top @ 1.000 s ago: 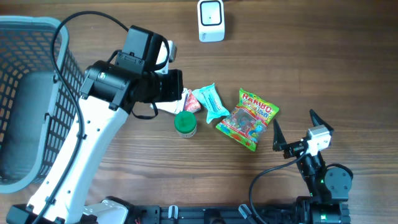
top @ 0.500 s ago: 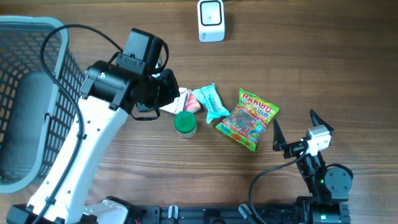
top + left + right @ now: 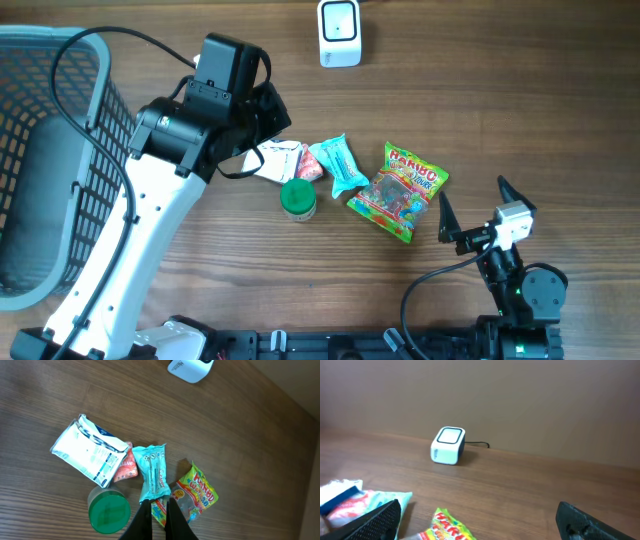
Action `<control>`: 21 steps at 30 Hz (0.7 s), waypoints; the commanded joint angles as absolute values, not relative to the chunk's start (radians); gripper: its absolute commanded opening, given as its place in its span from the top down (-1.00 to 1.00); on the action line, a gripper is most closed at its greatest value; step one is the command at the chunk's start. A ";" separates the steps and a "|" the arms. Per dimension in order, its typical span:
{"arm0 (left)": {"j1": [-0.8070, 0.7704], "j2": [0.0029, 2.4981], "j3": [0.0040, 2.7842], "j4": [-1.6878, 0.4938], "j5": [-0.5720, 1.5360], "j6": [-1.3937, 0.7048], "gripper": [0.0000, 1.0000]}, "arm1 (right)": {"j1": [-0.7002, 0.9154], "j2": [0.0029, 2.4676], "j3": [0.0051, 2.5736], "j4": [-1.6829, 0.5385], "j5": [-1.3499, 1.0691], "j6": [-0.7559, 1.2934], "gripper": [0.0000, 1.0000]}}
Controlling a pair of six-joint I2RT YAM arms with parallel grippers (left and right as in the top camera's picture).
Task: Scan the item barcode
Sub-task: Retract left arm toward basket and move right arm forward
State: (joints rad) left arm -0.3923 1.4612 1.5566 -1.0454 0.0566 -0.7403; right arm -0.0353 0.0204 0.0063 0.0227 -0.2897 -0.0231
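- At the far left of the surface [image 3: 530, 80], a grey basket [image 3: 90, 170] stands.
- The left fingers [image 3: 156, 507], closed on nothing, hang above the white packet.
- The white packet [image 3: 275, 160], green-lidded jar [image 3: 297, 199], teal packet and Haribo bag [image 3: 400, 190] lie clustered mid-surface.
- The white scanner [image 3: 340, 32] sits at the far edge, well apart from them.
- The right fingers [image 3: 472, 195] are spread wide and empty, just right of the bag.
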 commanded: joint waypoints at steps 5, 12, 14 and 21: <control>-0.390 1.451 1.558 -1.013 0.054 -0.717 0.92 | -0.031 0.016 0.005 0.034 -0.699 0.856 -0.99; -0.392 1.344 1.558 -0.627 -0.139 -0.605 0.92 | -0.031 0.016 0.077 0.023 -0.976 0.943 -0.99; -0.392 1.274 1.558 -0.547 -0.207 -0.568 0.92 | -0.031 0.017 0.146 -0.099 -0.941 0.870 -0.99; -0.392 0.977 1.558 -0.424 -0.504 -0.343 0.88 | -0.031 0.260 0.635 -0.874 -0.397 0.568 -0.99</control>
State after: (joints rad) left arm -0.3923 1.0405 1.5513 -0.4374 -0.3443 -0.4702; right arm -0.0334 0.1471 0.4782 -0.7845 -0.6655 0.6746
